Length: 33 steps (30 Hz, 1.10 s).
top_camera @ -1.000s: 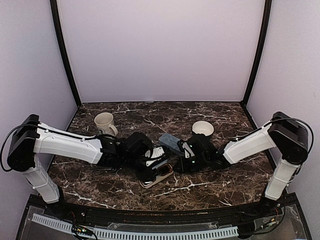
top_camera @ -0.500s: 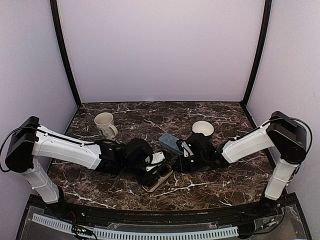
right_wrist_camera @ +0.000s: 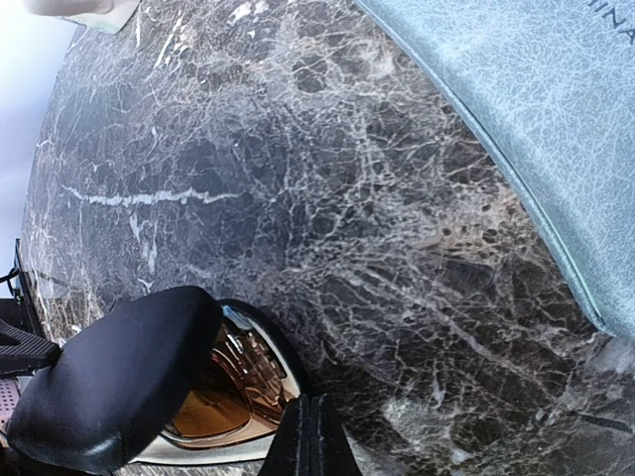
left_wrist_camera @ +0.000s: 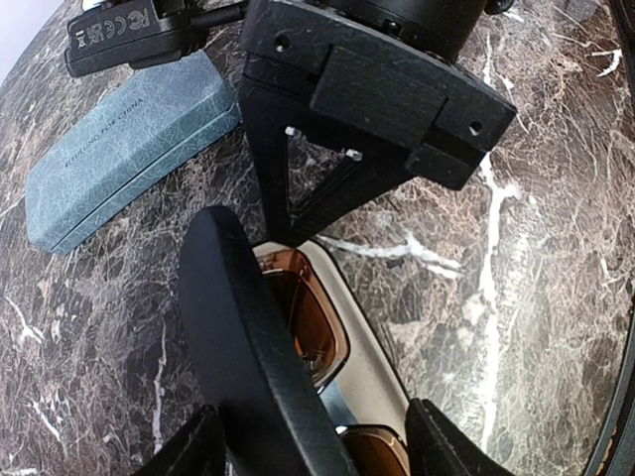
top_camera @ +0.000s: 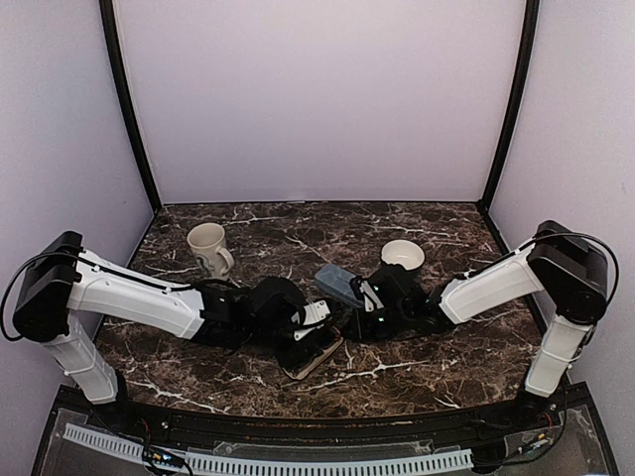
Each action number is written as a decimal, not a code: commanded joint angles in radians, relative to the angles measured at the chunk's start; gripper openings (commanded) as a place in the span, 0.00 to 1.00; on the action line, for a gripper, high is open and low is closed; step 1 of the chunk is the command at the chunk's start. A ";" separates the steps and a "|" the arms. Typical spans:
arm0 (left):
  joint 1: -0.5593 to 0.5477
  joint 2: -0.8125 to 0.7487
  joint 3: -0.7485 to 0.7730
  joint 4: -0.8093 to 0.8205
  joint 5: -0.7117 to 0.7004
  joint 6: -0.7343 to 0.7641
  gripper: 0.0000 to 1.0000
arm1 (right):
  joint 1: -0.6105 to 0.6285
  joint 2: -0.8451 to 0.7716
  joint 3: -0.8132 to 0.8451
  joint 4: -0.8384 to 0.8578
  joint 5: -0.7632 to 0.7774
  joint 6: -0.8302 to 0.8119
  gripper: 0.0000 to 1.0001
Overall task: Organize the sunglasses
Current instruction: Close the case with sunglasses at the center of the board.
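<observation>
A black oblong glasses case (top_camera: 319, 357) lies near the table's front middle, its lid (left_wrist_camera: 243, 337) partly raised. One pair of sunglasses (left_wrist_camera: 310, 315) with brown lenses lies inside on the pale lining; it also shows in the right wrist view (right_wrist_camera: 223, 392). No second pair is in view. My left gripper (left_wrist_camera: 317, 451) is open, with a finger on each side of the case. My right gripper (right_wrist_camera: 313, 441) is shut and empty, its tips at the case's far rim. The blue-grey case (top_camera: 337, 284) lies shut just behind the right gripper (top_camera: 353, 309).
A cream mug (top_camera: 208, 246) stands at the back left. A white bowl (top_camera: 402, 255) stands at the back right, behind the right arm. The two arms meet at the table's middle, and the dark marble top (top_camera: 437, 362) ends at a black front edge.
My left gripper has edged right and lower over the black case, and less of the pale lining shows from above. The right arm has barely moved.
</observation>
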 commanded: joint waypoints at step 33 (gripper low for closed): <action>-0.062 0.007 -0.031 0.045 0.130 -0.083 0.70 | 0.012 -0.075 -0.008 -0.010 -0.021 -0.015 0.04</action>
